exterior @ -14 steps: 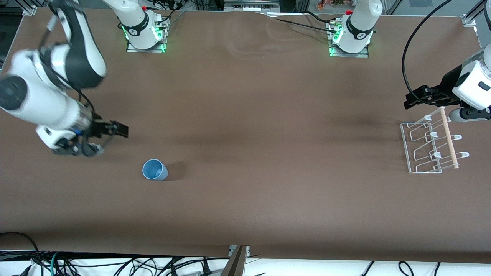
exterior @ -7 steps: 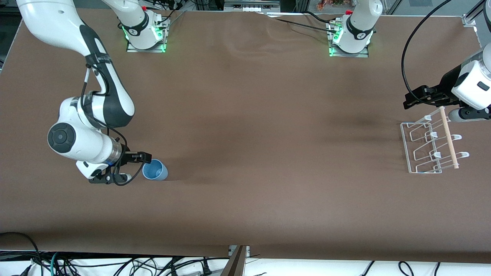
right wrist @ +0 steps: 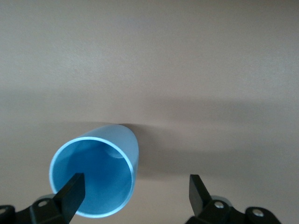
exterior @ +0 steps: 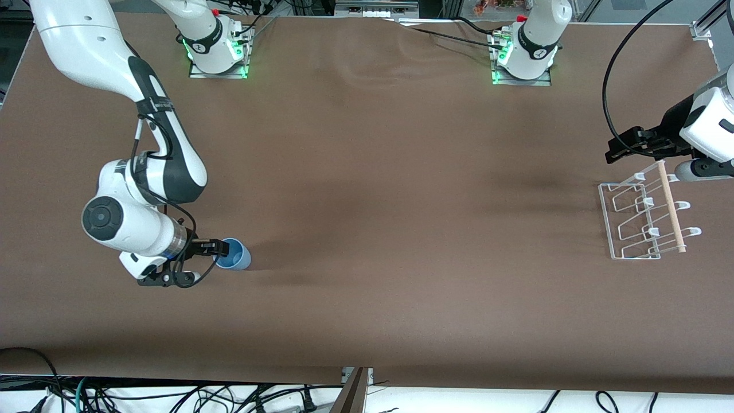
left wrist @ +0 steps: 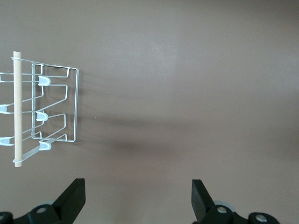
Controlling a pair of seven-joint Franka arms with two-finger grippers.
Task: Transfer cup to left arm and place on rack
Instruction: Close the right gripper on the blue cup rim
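The light-blue cup [exterior: 235, 256] stands mouth up on the brown table toward the right arm's end. My right gripper [exterior: 210, 263] is open and low at the cup. In the right wrist view, one fingertip [right wrist: 74, 189] is over the cup's mouth [right wrist: 96, 179] and the other stands clear beside it, so the cup's wall lies between them; the gripper's midpoint [right wrist: 135, 191] is just off the rim. My left gripper [exterior: 620, 144] is open and empty, up in the air by the white wire rack [exterior: 671, 209]. The rack also shows in the left wrist view [left wrist: 17, 107], off to one side of the left gripper [left wrist: 138, 193].
The two arm bases [exterior: 217, 49] [exterior: 524, 54] stand along the table edge farthest from the front camera. A thick black cable [exterior: 608, 74] arcs to the left wrist. Loose cables [exterior: 172, 396] lie below the table's near edge.
My right gripper has swung in from the right arm's end and come down to the cup, with one finger now at its mouth. The cup has not moved. The left arm has barely shifted.
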